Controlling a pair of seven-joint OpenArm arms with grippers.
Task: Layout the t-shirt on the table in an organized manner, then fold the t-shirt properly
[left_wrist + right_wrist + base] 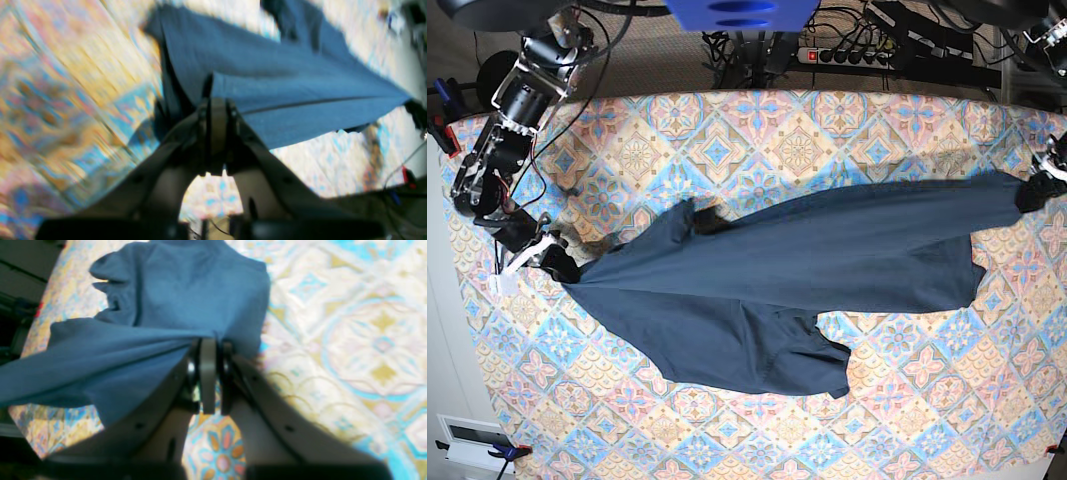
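Over the patterned table [847,130], the left gripper [216,101] and right gripper [209,341] are each clamped on opposite ends of the stretched navy t-shirt [827,260].

The table [847,120] is covered by a cloth of pastel blue, pink and cream diamond tiles with floral motifs; the dark navy t-shirt [757,290] stretches across it from side to side, creased, its lower part bunched toward the near edge.
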